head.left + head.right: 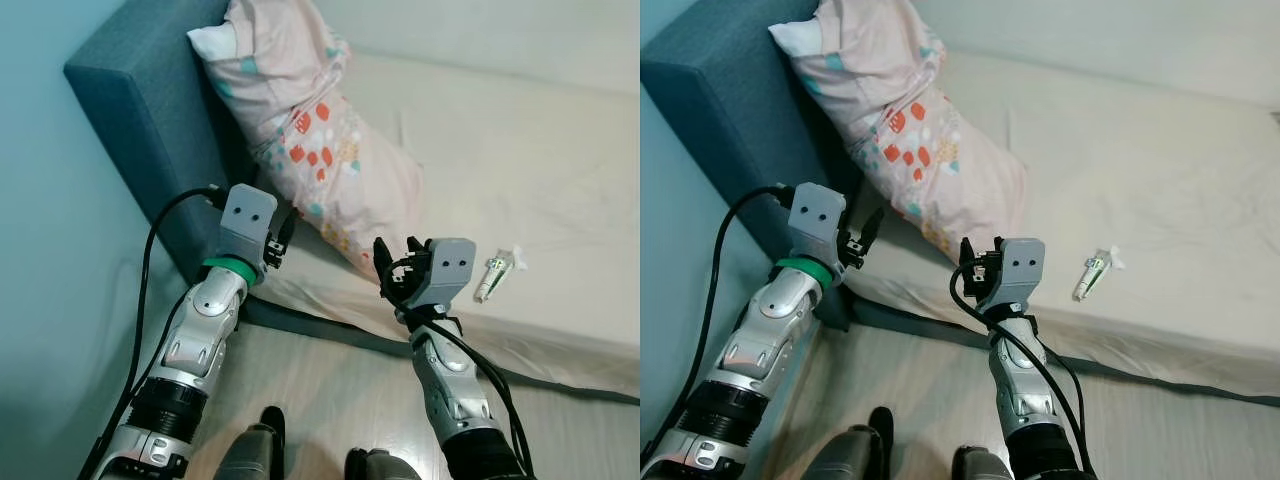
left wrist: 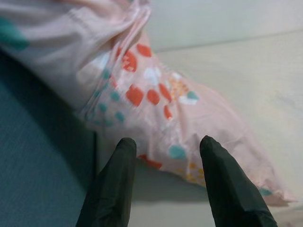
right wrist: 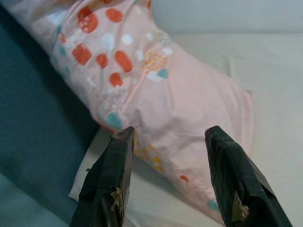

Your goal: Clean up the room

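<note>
**Both claws spread before the pillow: weak grip likely**

Head view: the pillow (image 1: 320,150) leans on the headboard (image 1: 140,110); a small tube (image 1: 493,277) lies at three o'clock of the right claw (image 1: 398,262).

Left wrist view: left claw (image 2: 165,156) gapes, empty, short of the fabric.

Right wrist view: fingers (image 3: 118,165) wide, straddling the pillow's corner. Soft cloth may slip or bunch; the tube could be overlooked.

**G1 body, quick look**

2 silver arms w/ black joint sections. Left arm (image 1: 205,330) has a green ring at the wrist; grey camera box w/ 2 dark dots on each wrist. Black cables loop along both. Right arm (image 1: 450,375) ends in 2 long black fingers (image 3: 116,184).
</note>
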Tool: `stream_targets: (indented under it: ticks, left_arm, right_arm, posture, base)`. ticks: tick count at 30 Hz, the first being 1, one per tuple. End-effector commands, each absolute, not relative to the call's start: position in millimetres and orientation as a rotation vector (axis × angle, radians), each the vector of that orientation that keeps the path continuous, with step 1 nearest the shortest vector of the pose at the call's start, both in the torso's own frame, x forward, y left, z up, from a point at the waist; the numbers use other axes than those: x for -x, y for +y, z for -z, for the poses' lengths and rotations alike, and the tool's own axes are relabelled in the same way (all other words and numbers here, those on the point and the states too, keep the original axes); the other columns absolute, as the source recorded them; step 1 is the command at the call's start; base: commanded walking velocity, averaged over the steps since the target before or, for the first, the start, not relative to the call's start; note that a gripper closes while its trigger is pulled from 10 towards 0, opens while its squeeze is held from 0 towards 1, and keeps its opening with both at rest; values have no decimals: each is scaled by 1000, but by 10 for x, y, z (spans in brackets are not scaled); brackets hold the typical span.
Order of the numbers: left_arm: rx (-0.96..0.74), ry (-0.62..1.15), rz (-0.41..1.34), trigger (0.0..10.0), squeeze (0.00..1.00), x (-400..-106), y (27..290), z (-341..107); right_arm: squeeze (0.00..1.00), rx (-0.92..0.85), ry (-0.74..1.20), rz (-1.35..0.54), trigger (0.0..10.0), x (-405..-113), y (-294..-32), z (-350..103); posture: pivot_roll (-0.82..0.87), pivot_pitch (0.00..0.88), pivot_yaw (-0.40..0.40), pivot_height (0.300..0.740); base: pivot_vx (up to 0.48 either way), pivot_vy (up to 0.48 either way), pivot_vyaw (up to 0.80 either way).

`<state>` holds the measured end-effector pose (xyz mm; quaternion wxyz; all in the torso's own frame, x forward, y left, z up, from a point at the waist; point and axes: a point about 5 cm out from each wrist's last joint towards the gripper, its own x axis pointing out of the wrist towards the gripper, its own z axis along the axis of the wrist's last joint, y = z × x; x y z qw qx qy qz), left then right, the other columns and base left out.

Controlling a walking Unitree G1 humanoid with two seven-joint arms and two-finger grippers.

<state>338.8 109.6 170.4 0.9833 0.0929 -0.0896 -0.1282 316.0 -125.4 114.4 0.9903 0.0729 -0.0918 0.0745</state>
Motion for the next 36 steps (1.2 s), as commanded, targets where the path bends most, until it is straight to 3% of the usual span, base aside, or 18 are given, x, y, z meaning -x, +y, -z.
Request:
stream_targets:
  ticks: [1, 5, 11, 20, 26, 29, 36]
  left_arm:
    - [-189, -169, 277, 10000, 0, -3380, 1049, -1654]
    - [-191, -171, 282, 10000, 0, -3383, 1040, -1646]
    - [-191, -173, 282, 10000, 0, -3387, 1039, -1636]
    - [-184, -170, 284, 10000, 0, -3393, 1029, -1622]
    - [-168, -151, 356, 10000, 0, -3348, 997, -1583]
    - [-144, -97, 490, 10000, 0, -3206, 952, -1505]
    - [-39, 5, 584, 10000, 0, -2910, 920, -1434]
  right_arm:
    - [0, -155, -159, -146, 10000, -3122, -1273, -1080]
    - [0, -110, -125, -151, 10000, -3137, -1273, -1043]
    - [0, -98, -133, -157, 10000, -3137, -1265, -1048]
    - [0, -120, -136, -168, 10000, -3138, -1273, -1061]
    - [0, -114, -126, -170, 10000, -3136, -1275, -1040]
    - [0, -108, -113, -167, 10000, -3126, -1290, -1004]
    - [0, -101, -94, -157, 10000, -3086, -1342, -941]
  posture:
    - [7, 201, 49, 740]
    - [5, 199, 50, 740]
    - [5, 196, 50, 740]
    - [2, 187, 46, 740]
    - [1, 182, 44, 740]
    - [-1, 181, 45, 740]
    - [-1, 186, 48, 740]
  base:
    - [480, 0, 0]
    - [480, 0, 0]
    - [480, 0, 740]
    - [434, 0, 0]
    - [42, 0, 0]
    - [0, 0, 0]
    - [0, 0, 0]
